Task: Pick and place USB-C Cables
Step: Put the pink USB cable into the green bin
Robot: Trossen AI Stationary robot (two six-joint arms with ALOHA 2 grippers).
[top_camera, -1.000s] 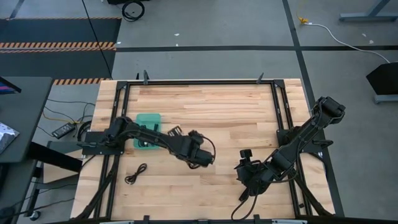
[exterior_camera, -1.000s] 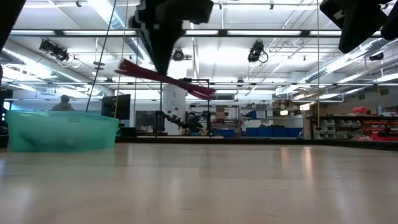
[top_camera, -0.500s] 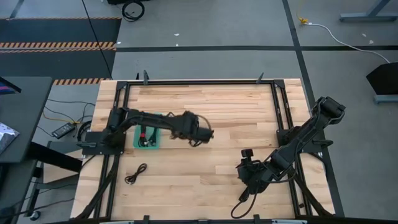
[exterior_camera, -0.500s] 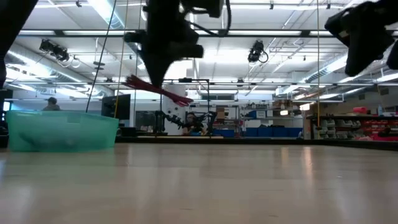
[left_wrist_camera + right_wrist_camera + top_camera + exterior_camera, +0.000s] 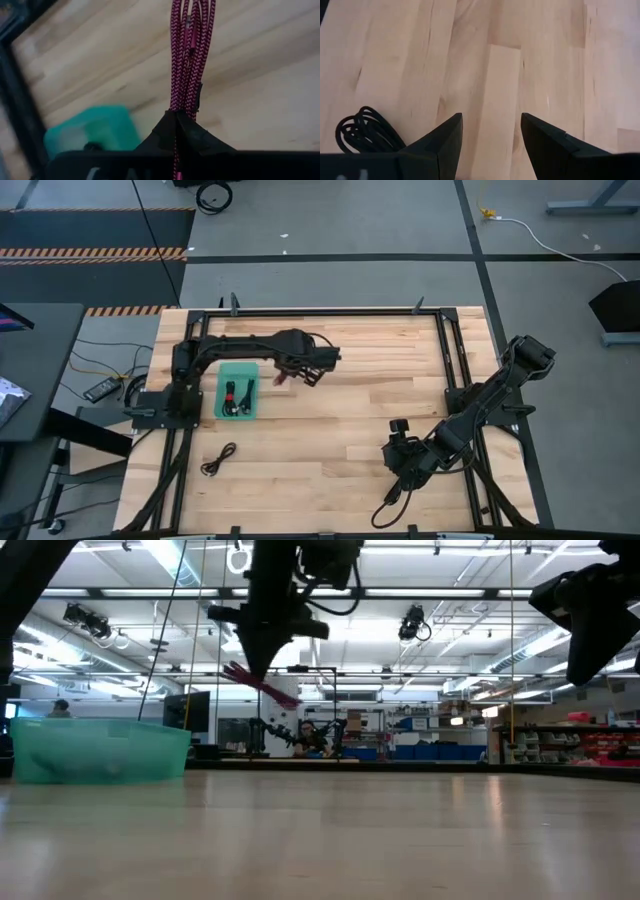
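The left gripper (image 5: pixel 283 377) hangs above the bench (image 5: pixel 350 350), just off the teal tray's (image 5: pixel 238 370) 3 o'clock edge, its jaws clamped on the purple-magenta cable (image 5: pixel 189 55), which dangles clear of the wood. A few dark cables (image 5: pixel 236 397) lie inside the tray, and another black cable (image 5: pixel 218 459) rests on the bench toward 7 o'clock. The right gripper (image 5: pixel 400 477) waits low around 5 o'clock, jaws apart, with a coiled black cable (image 5: pixel 362 131) beside it.

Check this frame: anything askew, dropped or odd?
Nothing stands out. The left pincer is shut on the magenta cable beside the teal tray. One black cable lies loose on the table. The right pincer is open near another black bundle.
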